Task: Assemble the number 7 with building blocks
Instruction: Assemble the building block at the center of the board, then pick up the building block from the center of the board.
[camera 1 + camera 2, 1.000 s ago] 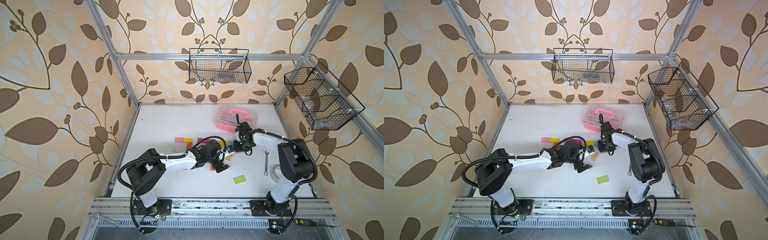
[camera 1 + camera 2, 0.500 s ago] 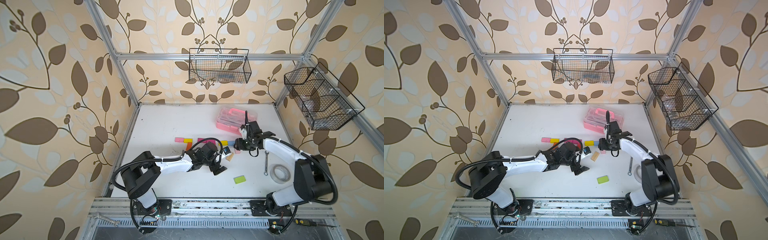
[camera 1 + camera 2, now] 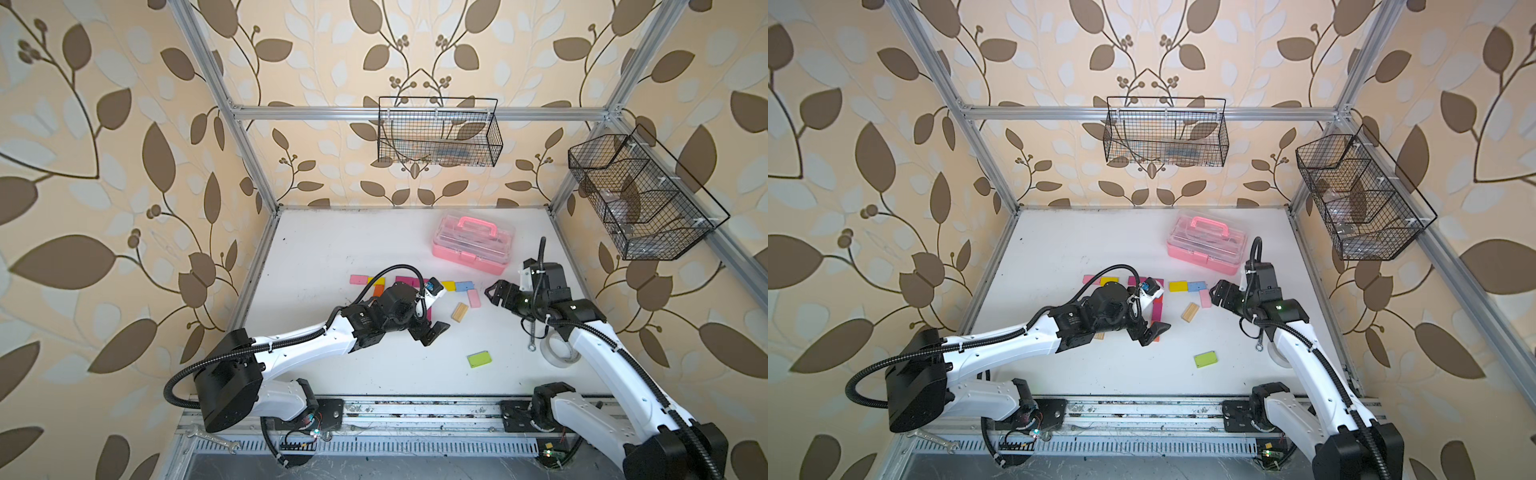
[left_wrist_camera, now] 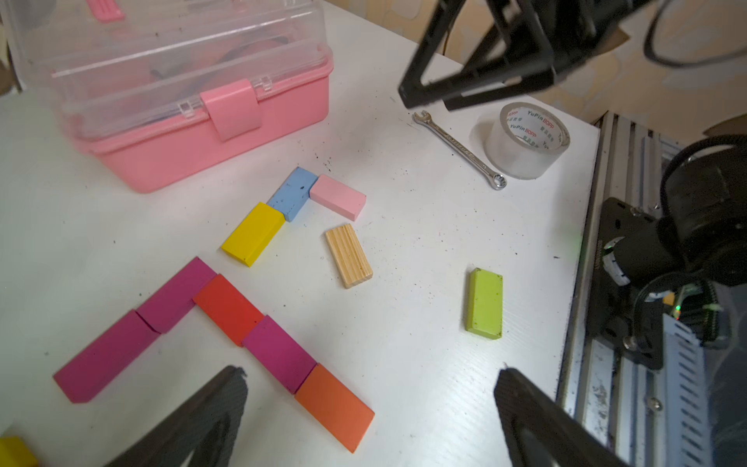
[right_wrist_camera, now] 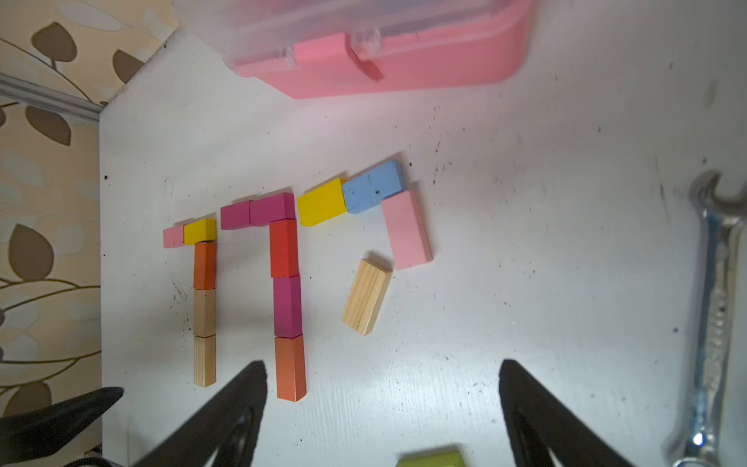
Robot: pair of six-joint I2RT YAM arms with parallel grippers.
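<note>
Between the two tools on the counter (image 3: 332,249), the striped wood block (image 3: 460,311) lies loose just beside the pink block (image 3: 473,298) of the unfinished 7 (image 3: 464,286). In a top view its long axis runs 1 to 7 o'clock. We see the right tool (image 3: 493,291) and left tool (image 3: 434,333) both spread and empty, and the wood block sits at 8 o'clock from the right one, which we judge hardly nearer.

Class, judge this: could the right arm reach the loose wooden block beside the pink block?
Probably yes: the right claw hangs open just short of the loose wooden block, with the pink block between them.
</note>
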